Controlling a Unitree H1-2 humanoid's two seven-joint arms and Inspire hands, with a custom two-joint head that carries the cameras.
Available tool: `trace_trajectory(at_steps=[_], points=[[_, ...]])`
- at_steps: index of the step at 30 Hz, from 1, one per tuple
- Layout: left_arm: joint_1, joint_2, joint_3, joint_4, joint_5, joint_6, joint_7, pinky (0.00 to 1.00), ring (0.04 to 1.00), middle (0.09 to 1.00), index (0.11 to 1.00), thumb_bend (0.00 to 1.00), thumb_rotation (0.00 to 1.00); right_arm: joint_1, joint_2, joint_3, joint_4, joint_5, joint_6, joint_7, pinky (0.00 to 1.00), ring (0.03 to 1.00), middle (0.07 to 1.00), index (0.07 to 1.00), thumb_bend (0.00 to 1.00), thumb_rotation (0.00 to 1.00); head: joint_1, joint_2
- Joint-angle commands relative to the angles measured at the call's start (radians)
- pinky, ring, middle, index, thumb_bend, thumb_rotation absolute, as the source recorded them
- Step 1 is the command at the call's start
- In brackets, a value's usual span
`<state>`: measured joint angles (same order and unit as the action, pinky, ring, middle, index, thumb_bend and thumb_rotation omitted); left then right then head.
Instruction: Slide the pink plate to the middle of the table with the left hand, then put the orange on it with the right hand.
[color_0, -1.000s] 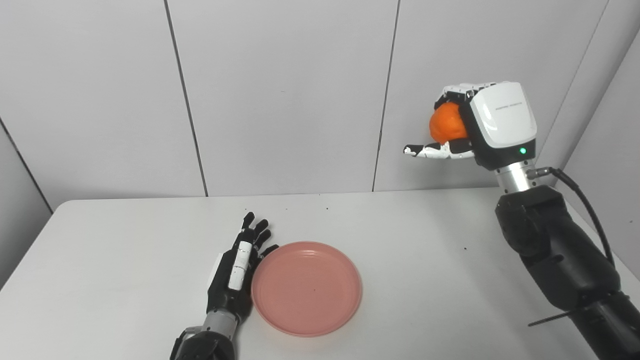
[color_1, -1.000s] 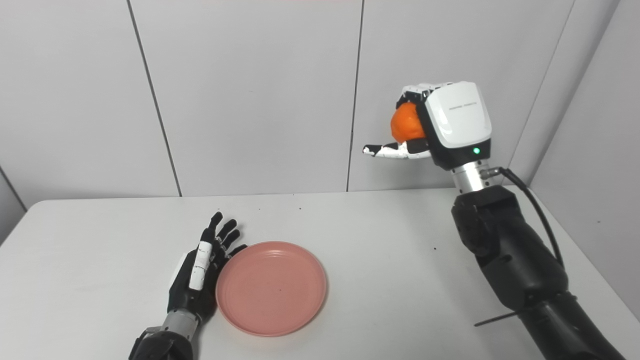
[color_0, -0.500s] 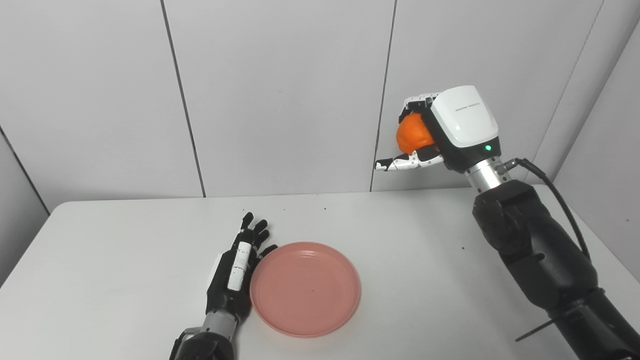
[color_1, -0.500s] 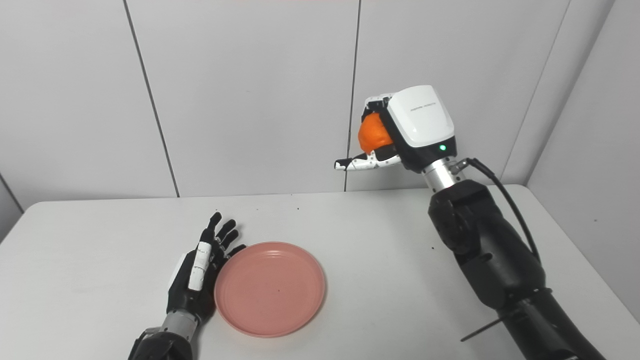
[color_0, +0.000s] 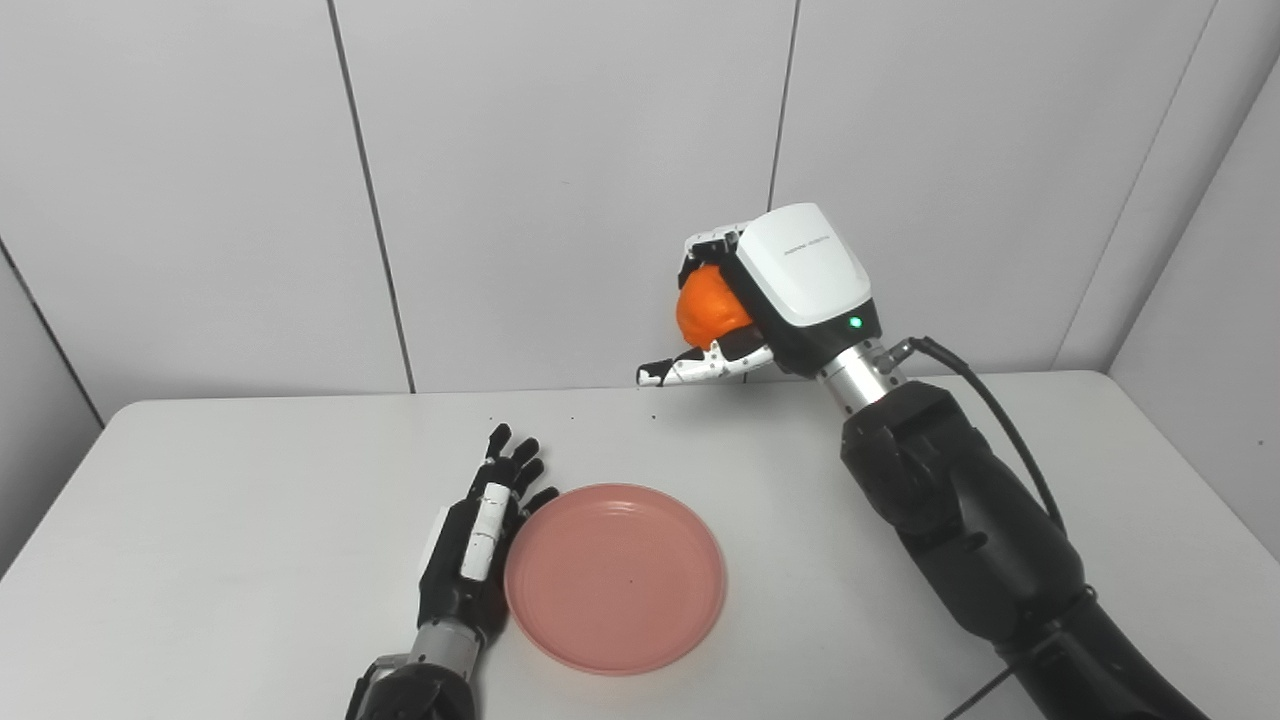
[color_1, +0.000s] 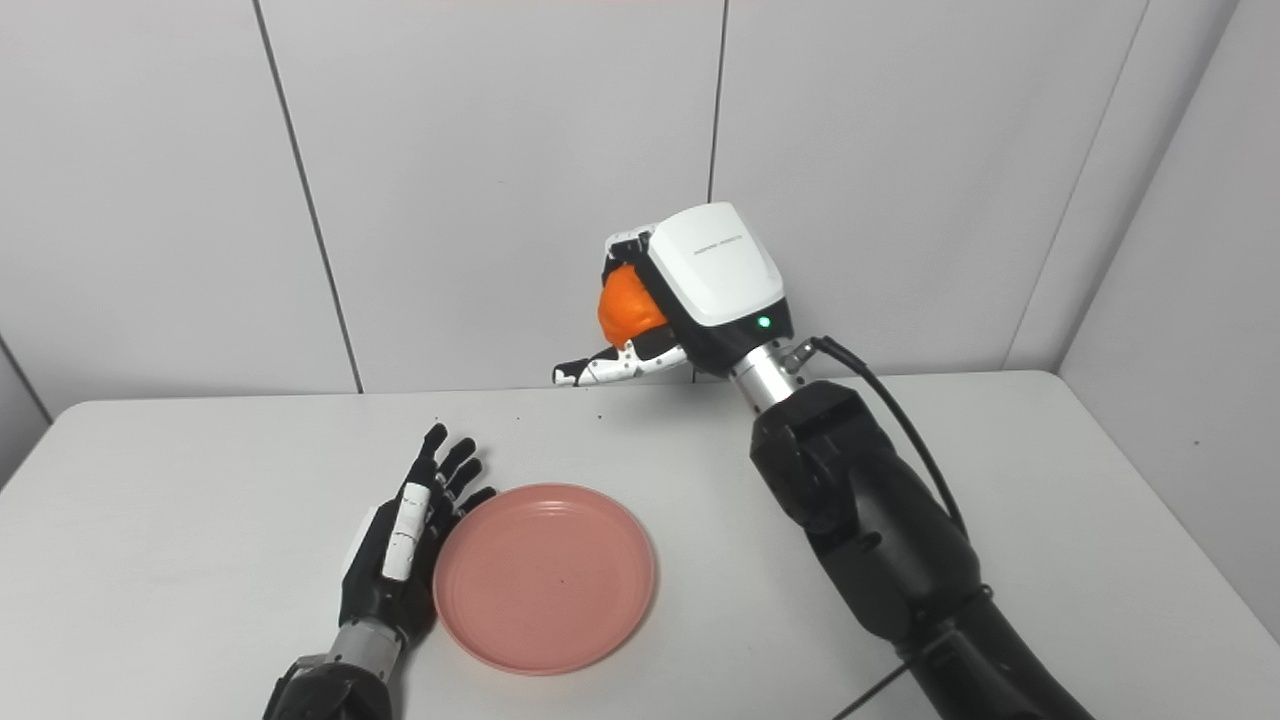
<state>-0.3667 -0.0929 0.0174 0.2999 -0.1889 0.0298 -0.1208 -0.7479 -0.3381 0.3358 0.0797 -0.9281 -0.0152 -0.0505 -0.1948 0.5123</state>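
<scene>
Orange (color_0: 706, 309) gripped in raised right robot hand (color_0: 760, 300); flat, empty left robot hand (color_0: 470, 540) beside pink plate (color_0: 615, 576).

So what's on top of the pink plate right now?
Nothing: the pink plate lies bare. The orange is up in the right hand. The left hand lies flat beside the rim.

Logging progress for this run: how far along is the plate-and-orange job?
Not done yet, by the look of it: the pink plate lies near the middle of the table, with the left hand open and flat against its left rim. In hand: the right hand is shut on the orange, held high above the table, behind the plate. Left: bring the orange over the plate, lower it and let go.
</scene>
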Motion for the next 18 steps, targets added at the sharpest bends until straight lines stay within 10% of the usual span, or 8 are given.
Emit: trace_trajectory(at_steps=[1, 18], points=[[0.017, -0.014, -0.009, 0.022, 0.011, 0.043, 0.016, 0.86, 0.948, 0.943, 1.000, 0.96, 0.78, -0.043, 0.009, -0.004, -0.034, 0.025, -0.039, 0.003, 0.12, 0.175, 0.240, 0.260, 0.70, 0.71, 0.002, 0.001], [0.008, -0.027, -0.011, 0.039, 0.020, 0.032, 0.021, 0.86, 0.947, 0.942, 1.000, 0.97, 0.84, -0.021, 0.060, 0.135, 0.036, 0.021, -0.069, 0.139, 0.20, 0.262, 0.326, 0.349, 0.71, 0.85, 0.024, 0.002]])
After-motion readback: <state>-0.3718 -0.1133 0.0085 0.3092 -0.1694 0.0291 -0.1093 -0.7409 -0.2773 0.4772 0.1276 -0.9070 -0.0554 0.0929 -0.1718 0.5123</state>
